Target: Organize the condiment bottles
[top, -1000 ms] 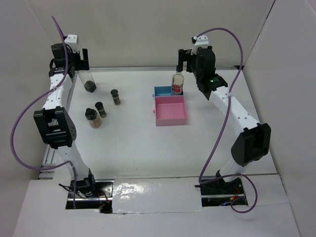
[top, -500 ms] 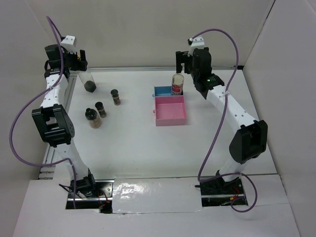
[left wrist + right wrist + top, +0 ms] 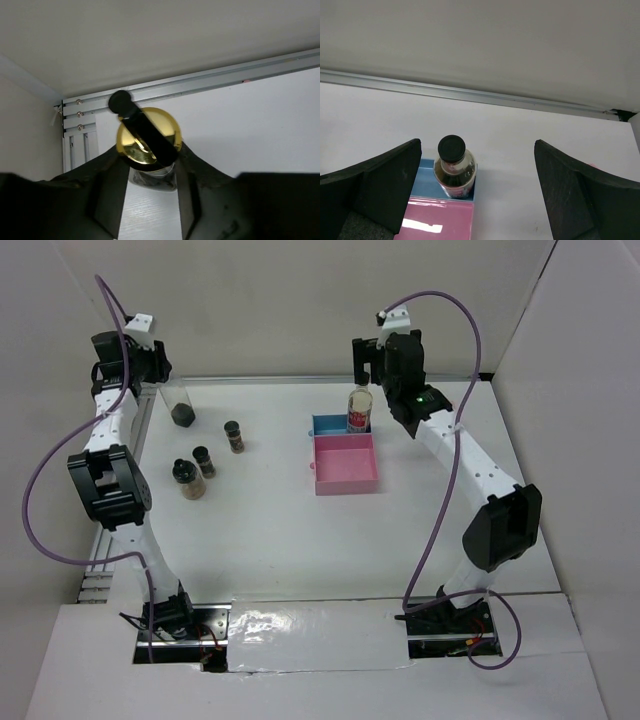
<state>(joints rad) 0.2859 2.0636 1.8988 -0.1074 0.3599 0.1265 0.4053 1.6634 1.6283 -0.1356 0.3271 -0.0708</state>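
Observation:
A tall clear bottle [image 3: 179, 406] with a yellow-black pourer top [image 3: 147, 136] stands at the far left of the table. My left gripper [image 3: 152, 364] [image 3: 150, 167] is shut on its neck just under the top, one finger against each side. A second tall bottle [image 3: 359, 410] [image 3: 454, 169] with a black cap and red label stands in the blue tray [image 3: 328, 425]. My right gripper [image 3: 368, 358] [image 3: 476, 150] hangs open above and behind it, touching nothing. Three small dark-lidded spice jars [image 3: 233, 435] [image 3: 204, 461] [image 3: 187, 478] stand on the left side.
A shallow pink tray [image 3: 345, 462] lies against the near side of the blue one. A metal rail [image 3: 260, 380] runs along the table's far edge, with white walls close behind and on both sides.
My left gripper has closed from wide open onto the pourer bottle's neck. The right gripper has drifted slightly left and stayed open.

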